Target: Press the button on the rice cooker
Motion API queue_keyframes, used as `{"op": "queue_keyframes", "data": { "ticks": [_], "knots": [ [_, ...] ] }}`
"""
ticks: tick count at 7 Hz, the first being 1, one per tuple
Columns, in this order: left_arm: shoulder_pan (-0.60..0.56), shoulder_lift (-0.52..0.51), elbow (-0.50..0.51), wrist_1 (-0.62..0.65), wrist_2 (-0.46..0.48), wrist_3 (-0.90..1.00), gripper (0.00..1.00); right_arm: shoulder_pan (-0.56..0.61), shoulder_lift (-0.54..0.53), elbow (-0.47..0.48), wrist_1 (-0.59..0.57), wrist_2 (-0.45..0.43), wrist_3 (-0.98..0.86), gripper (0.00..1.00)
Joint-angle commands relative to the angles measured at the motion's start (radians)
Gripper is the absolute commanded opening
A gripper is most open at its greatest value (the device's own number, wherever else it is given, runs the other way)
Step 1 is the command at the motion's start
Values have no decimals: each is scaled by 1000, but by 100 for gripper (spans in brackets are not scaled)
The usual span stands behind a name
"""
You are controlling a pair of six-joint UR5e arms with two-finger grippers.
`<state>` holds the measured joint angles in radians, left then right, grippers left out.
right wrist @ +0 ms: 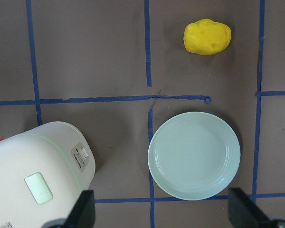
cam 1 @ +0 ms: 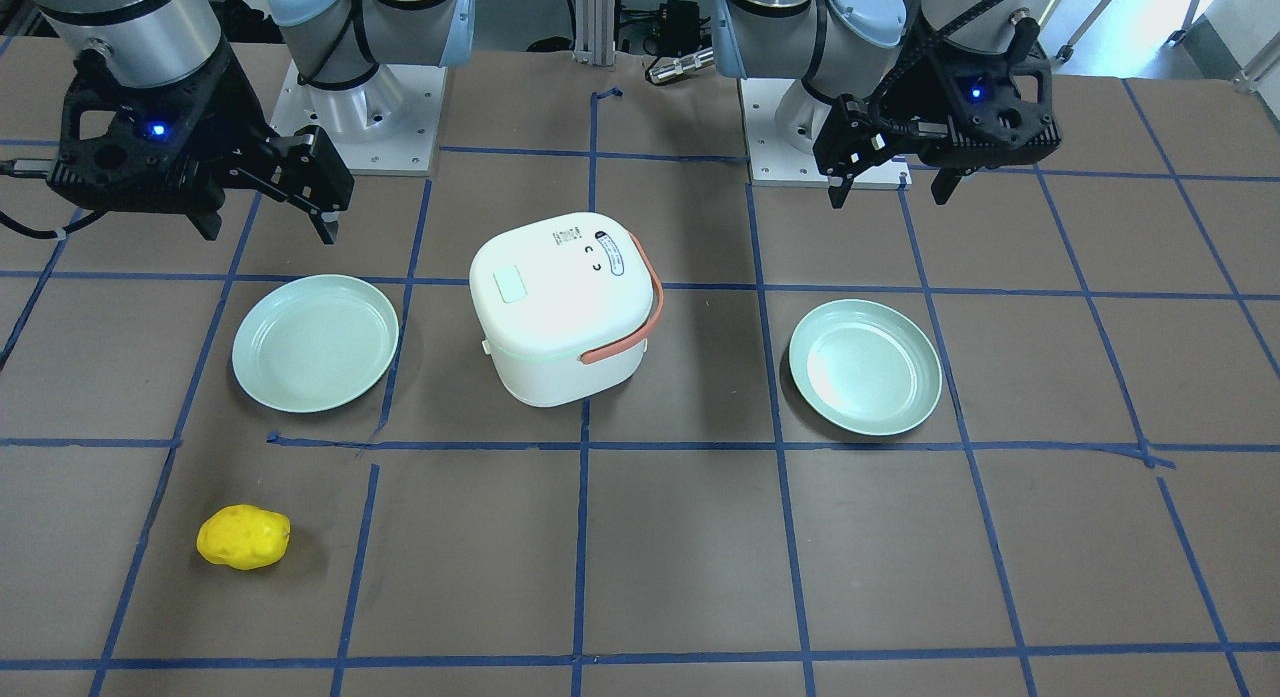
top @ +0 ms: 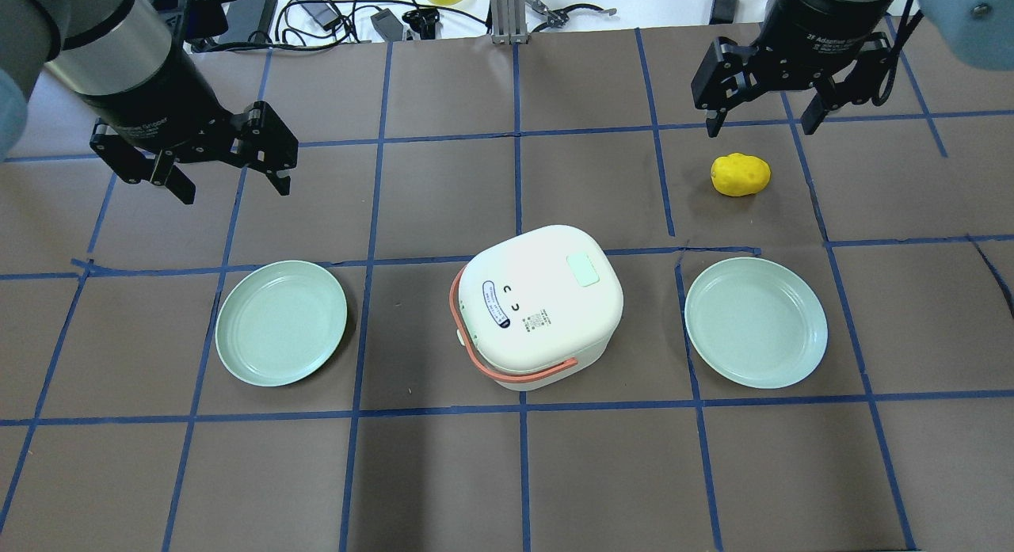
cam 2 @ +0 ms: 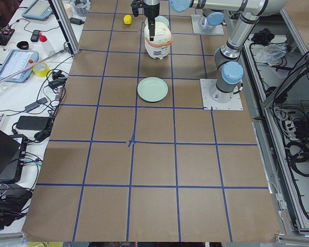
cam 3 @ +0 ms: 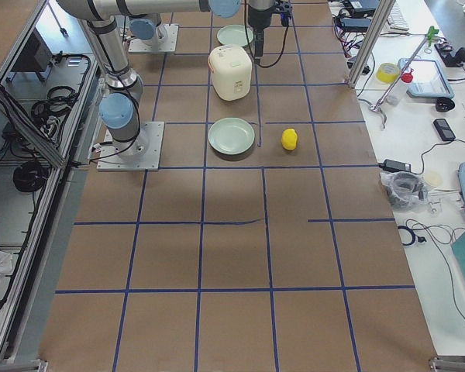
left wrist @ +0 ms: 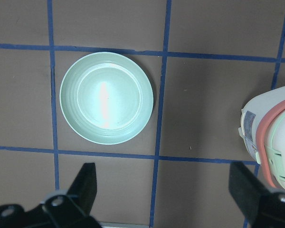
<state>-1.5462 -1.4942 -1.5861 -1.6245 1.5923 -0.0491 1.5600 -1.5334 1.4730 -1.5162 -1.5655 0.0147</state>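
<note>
The white rice cooker [top: 543,314] with an orange handle stands mid-table, lid shut. A pale green rectangular button [top: 585,269] sits on its lid and also shows in the front view [cam 1: 511,283]. A small latch button [right wrist: 83,154] is on its front wall. My left gripper [top: 235,189] hangs open and empty above the table, behind and left of the cooker. My right gripper [top: 760,128] hangs open and empty far right, above the table near a yellow potato-like object [top: 741,174]. Neither gripper touches the cooker.
Two pale green plates flank the cooker, one on my left [top: 281,322] and one on my right [top: 756,322]. The table is brown with a blue tape grid. Cables and tools lie beyond the far edge [top: 341,9].
</note>
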Motion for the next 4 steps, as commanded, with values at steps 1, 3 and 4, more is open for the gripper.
{"op": "queue_keyframes", "data": {
  "ticks": [1, 3, 4],
  "knots": [
    [0, 0, 0, 0, 0, 0, 100, 2, -2, 4, -8, 12, 2, 100],
    [0, 0, 0, 0, 0, 0, 100, 27, 1, 13, -13, 15, 5, 98],
    [0, 0, 0, 0, 0, 0, 100, 79, 9, 15, -34, 18, 52, 72]
  ]
}}
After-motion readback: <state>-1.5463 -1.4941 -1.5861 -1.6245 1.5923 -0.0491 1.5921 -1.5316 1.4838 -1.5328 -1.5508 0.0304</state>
